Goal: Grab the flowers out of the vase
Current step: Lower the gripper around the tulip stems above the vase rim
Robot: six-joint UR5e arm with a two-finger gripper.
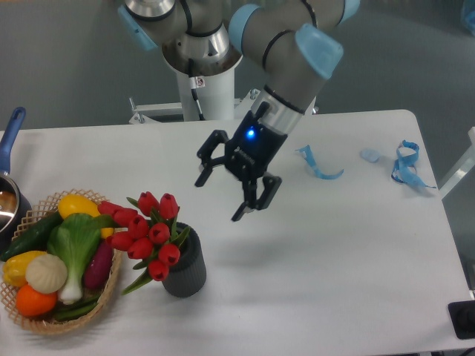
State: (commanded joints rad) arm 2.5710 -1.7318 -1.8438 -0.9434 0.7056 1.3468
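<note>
1. The black two-finger gripper (220, 198) hangs above the white table (334, 252) with its jaws spread wide and nothing between them. It is tilted, its fingertips aimed down and toward the left front of the table.

2. The bunch of red tulip buds with green stems and leaves (146, 233) lies below and to the left of the gripper, near but clearly apart from it. The bunch sits in the small dark grey ribbed cylindrical vase (185, 265) near the table's front left.

3. The flowers do not stand straight: they lean out over the vase's left rim, so their long axis runs slanted, from the vase mouth up and leftward. I judge the jaws will need to close across the stems or the cluster of buds, not straight down into the vase.

4. Just beside the flowers on the left is a woven wicker basket of toy vegetables (52, 271); the outermost buds nearly touch its contents, which leaves little room on that side.

5. Pale blue ribbon scraps (320, 165) lie far right, well out of the way.
</note>
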